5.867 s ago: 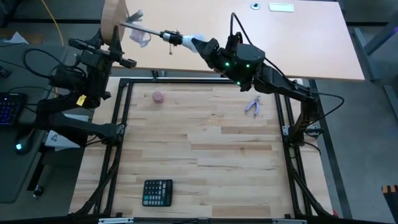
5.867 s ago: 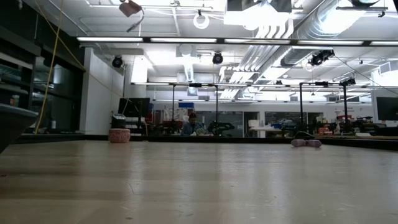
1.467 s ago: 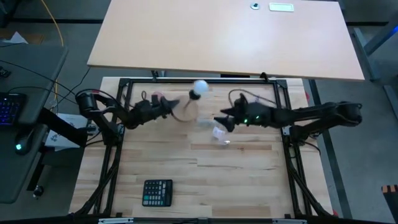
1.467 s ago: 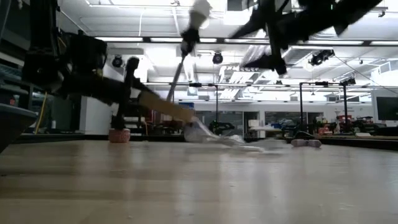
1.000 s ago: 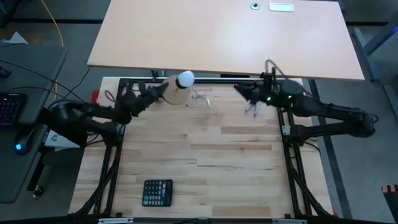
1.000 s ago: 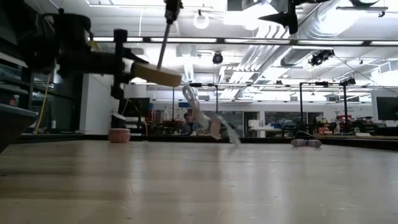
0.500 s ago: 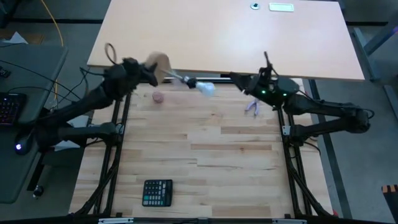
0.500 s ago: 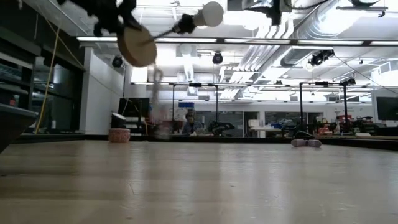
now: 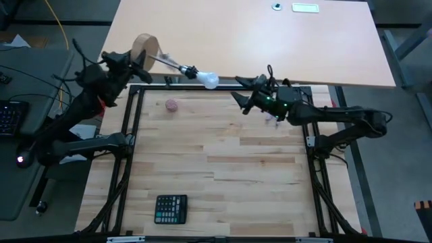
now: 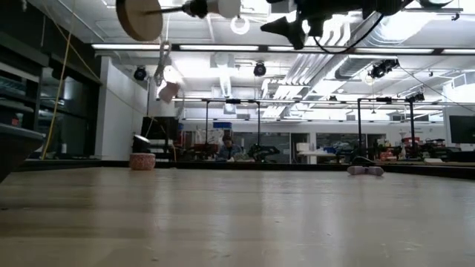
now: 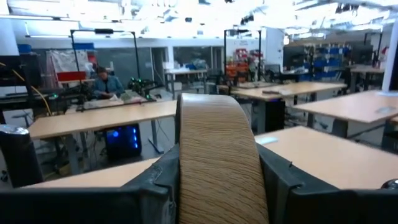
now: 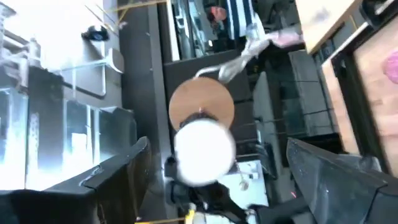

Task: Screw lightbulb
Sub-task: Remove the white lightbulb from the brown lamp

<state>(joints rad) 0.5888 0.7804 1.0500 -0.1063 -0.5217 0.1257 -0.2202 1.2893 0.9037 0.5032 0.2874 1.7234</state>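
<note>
High view: left gripper point(image 9: 128, 64) pinches the wooden disc point(image 9: 142, 48) edgewise, presenting the lightbulb point(image 9: 208, 79) to the spread right gripper point(image 9: 241, 94) for turning.

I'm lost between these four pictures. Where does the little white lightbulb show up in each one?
High view: the lightbulb sits upper middle, between the two arms.
Low view: at the very top edge, left of centre.
Left wrist view: not visible.
Right wrist view: centre, seen head-on, between the open right hand.
Shared landmark: the round wooden disc behind the bulb, clamped edge-on in the left hand.
</note>
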